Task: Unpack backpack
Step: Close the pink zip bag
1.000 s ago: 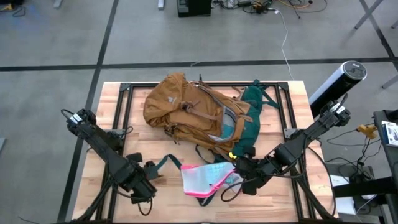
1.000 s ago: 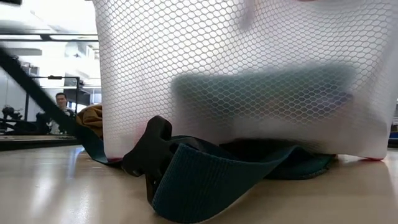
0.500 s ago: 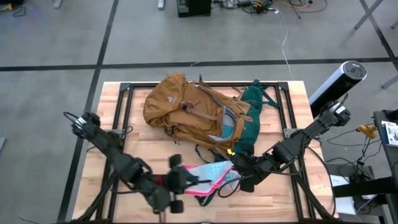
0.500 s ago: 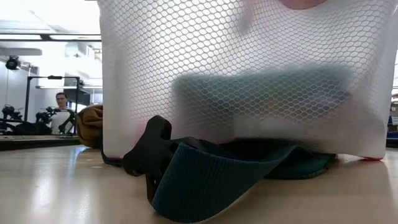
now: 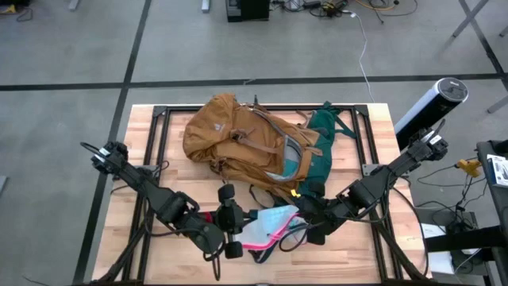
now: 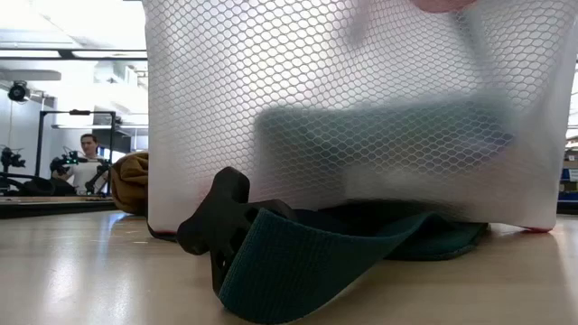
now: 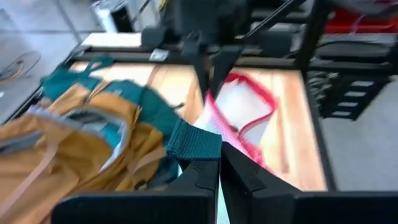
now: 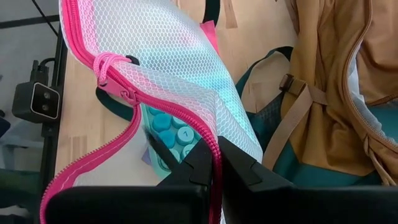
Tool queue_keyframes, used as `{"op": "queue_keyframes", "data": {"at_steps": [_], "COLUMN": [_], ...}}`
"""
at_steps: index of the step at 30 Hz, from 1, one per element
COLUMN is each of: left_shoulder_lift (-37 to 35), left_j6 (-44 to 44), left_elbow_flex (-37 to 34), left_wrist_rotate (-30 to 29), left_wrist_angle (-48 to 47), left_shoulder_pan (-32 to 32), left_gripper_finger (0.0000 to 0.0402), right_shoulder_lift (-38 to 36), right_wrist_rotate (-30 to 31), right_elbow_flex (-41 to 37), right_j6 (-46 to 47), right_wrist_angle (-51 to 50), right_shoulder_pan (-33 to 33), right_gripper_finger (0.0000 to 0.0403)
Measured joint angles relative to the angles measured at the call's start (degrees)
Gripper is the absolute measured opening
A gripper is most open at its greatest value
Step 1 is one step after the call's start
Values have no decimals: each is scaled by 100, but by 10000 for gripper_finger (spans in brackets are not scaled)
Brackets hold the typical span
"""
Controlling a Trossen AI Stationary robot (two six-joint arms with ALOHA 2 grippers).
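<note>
The backpack (image 5: 246, 143) lies on its side on the far half of the bench (image 5: 373, 246), its long axis running from about ten o'clock, where the tan lid end sits, to about four o'clock, where the open mouth with the grey lining and green straps points toward the right arm; it has not shifted in the last second. The mesh pouch (image 5: 266, 226) with the pink zip lies out of the pack at the near edge, at about six o'clock of the pack (blue-capped items show through its netting in the right wrist view). What has changed is the left arm: a second ago it already held a green webbing strap low over the bench left of the pouch, and now the left gripper (image 5: 232, 226) has swung across to the pouch's nine o'clock end, jaws still clenched on the strap (image 7: 194, 145). The right gripper (image 8: 214, 163) stays at the three o'clock end, jaws clenched on the pouch's zip edge. I judge the pouch to be nearly free of the pack.
</note>
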Motion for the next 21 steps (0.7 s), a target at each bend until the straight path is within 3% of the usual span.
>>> {"op": "queue_keyframes", "data": {"at_steps": [10,13,17,21], "left_shoulder_lift": [113,15,-223,-382], "left_j6": [-96,-115,-1044,-2464], "left_elbow_flex": [-9,0,2,9], "left_wrist_rotate": [163,728,1218,1874], "left_wrist_angle": [140,14,-1200,-3181], "left_shoulder_pan": [-38,-43,-56,-53], "left_gripper_finger": [0,0,2,24], "right_shoulder_lift": [-5,-17,-24,-24], "right_wrist_rotate": [-61,-73,-157,-205], "right_elbow_flex": [0,0,0,2], "right_j6": [-167,-191,-191,-185], "right_wrist_angle": [4,-17,-20,-150], "right_shoulder_pan": [0,0,-13,-13], "right_gripper_finger": [0,0,0,0]}}
